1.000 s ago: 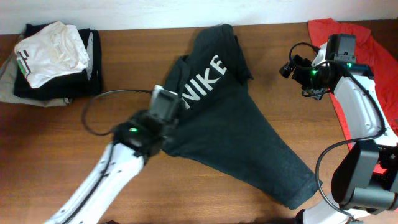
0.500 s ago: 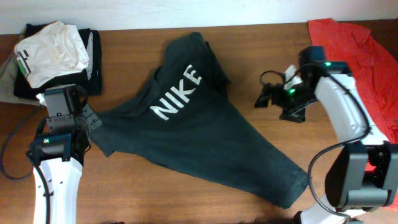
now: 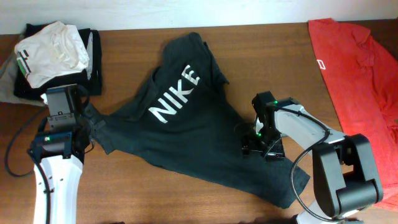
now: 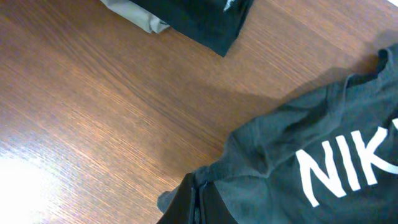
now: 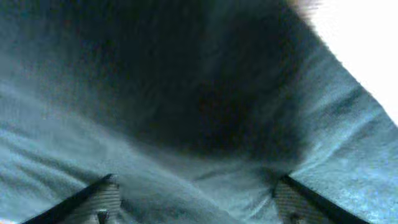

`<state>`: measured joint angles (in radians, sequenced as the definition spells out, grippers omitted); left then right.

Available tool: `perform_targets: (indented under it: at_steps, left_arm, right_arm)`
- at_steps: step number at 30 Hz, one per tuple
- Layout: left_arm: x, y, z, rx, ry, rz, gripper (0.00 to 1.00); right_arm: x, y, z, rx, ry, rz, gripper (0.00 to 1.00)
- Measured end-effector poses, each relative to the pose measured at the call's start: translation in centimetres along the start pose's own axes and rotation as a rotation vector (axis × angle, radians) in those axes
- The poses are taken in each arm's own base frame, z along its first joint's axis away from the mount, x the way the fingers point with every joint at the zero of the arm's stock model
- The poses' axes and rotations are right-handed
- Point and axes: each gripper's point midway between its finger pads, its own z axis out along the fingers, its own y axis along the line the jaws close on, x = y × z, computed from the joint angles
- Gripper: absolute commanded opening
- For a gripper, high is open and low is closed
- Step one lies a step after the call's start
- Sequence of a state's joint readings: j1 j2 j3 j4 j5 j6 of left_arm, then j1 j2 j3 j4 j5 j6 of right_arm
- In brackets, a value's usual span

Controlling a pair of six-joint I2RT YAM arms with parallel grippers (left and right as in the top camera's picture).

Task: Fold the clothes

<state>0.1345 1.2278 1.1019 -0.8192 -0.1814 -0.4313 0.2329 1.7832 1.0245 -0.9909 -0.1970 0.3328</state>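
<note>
The black T-shirt (image 3: 205, 130) with white "NIKE" lettering lies spread diagonally across the middle of the table, somewhat crumpled. My left gripper (image 3: 93, 120) is at its left edge. In the left wrist view the jaws (image 4: 199, 200) are shut and pinch a bunched fold of the T-shirt (image 4: 292, 155). My right gripper (image 3: 257, 148) is down on the lower right part of the shirt. In the right wrist view its fingers (image 5: 196, 202) are spread wide apart, with dark fabric (image 5: 186, 93) filling the frame and nothing held.
A red T-shirt (image 3: 354, 68) lies at the table's right edge. A white folded garment (image 3: 53, 53) sits on a dark pile at the far left. The pile's corner (image 4: 205, 18) shows in the left wrist view. Bare wood lies along the front.
My left gripper pulled the shirt leftward, then held still. My right arm moved from right of the shirt down and left onto its lower right part.
</note>
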Motion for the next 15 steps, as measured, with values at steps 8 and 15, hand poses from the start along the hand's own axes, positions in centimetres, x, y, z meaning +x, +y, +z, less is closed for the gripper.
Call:
perform_targets:
  at_steps: [8,15]
  left_arm:
    - [0.5,-0.8,0.0,0.046,0.027,0.000,0.02]
    - [1.0,-1.6,0.0,0.091,0.053,0.001,0.02]
  right_arm:
    - [-1.8,0.2,0.2,-0.005,-0.070,0.033,0.04]
    - [-12.4,0.3,-7.5,-0.119,-0.387,0.076,0.06]
